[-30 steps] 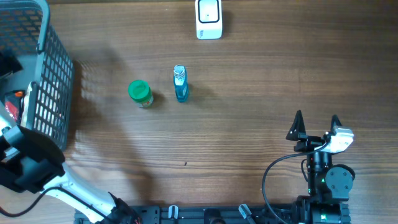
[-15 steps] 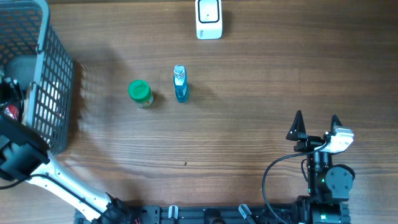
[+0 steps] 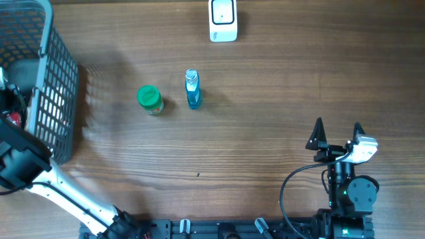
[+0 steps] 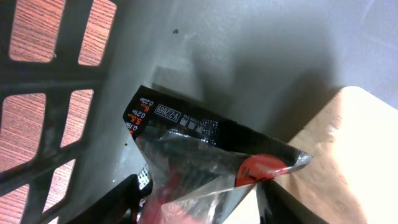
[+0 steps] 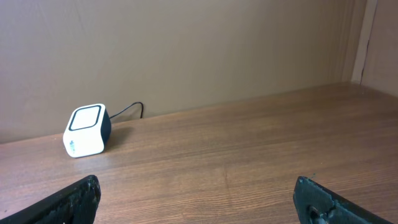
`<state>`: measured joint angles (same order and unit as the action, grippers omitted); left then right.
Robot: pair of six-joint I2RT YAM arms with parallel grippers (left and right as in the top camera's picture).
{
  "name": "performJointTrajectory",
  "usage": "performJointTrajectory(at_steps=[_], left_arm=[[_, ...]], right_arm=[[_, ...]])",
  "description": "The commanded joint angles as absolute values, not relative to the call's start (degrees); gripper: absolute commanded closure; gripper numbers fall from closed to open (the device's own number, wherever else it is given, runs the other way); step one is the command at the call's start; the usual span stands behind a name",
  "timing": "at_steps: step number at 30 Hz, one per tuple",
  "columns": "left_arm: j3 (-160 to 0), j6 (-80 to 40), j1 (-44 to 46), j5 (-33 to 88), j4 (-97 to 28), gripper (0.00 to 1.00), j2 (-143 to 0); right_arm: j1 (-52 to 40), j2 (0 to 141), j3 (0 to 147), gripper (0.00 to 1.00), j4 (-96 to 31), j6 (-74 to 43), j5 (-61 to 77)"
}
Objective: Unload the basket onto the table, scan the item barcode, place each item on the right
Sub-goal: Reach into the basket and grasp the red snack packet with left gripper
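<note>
A crinkly black and red packet [image 4: 205,155] with small white print lies in the grey basket [image 3: 61,86] at the far left. My left gripper [image 4: 202,202] reaches down into the basket, and both dark fingers are closing around the packet. From overhead only a red bit of the packet [image 3: 12,118] shows beside the left gripper [image 3: 9,106]. The white scanner [image 3: 223,20] stands at the table's far edge, and the right wrist view has the scanner [image 5: 86,130] at the left. My right gripper [image 3: 337,133] stands open near the front right, nothing between its fingers [image 5: 202,199].
A green-lidded jar [image 3: 149,99] and a blue bottle [image 3: 192,89] sit mid-table, left of centre. In the basket a tan box [image 4: 348,149] lies right beside the packet. The basket's slotted wall [image 4: 56,93] stands close on the left.
My left arm has moved down into the basket and its jaws are closing around the packet. The right arm has not moved.
</note>
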<state>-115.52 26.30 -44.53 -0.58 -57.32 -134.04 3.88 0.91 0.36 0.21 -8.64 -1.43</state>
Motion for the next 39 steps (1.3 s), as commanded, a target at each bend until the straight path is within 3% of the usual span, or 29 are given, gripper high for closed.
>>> performJointTrajectory(at_steps=[1, 4, 8, 14, 25, 30, 39], left_arm=[[-114.96, 26.83, -44.58, -0.23, -57.14, 0.57, -136.92], [-114.96, 26.81, -44.6, -0.21, -57.17, 0.86, -137.62], [-114.96, 26.81, -44.58, 0.62, -56.9, 0.96, -137.8], [-114.96, 25.15, -44.36, 0.67, -57.06, 0.96, -137.8], [-116.95, 15.44, -43.22, 11.53, -58.06, 0.96, -132.68], [-118.63, 11.92, -42.46, 18.68, -58.11, 0.96, -123.09], [-118.63, 11.03, -41.95, 20.47, -57.6, 0.96, -102.94]], right_arm=[[3.7, 0.8, 0.32, 0.0, 0.4, -7.53, -0.51], [3.7, 0.8, 0.3, 0.0, 0.4, -7.53, -0.51], [3.7, 0.8, 0.32, 0.0, 0.4, -7.53, -0.51], [3.7, 0.8, 0.3, 0.0, 0.4, -7.53, -0.51], [3.7, 0.8, 0.3, 0.0, 0.4, -7.53, -0.51], [3.7, 0.8, 0.32, 0.0, 0.4, -7.53, -0.51], [3.7, 0.8, 0.3, 0.0, 0.4, -7.53, -0.49]])
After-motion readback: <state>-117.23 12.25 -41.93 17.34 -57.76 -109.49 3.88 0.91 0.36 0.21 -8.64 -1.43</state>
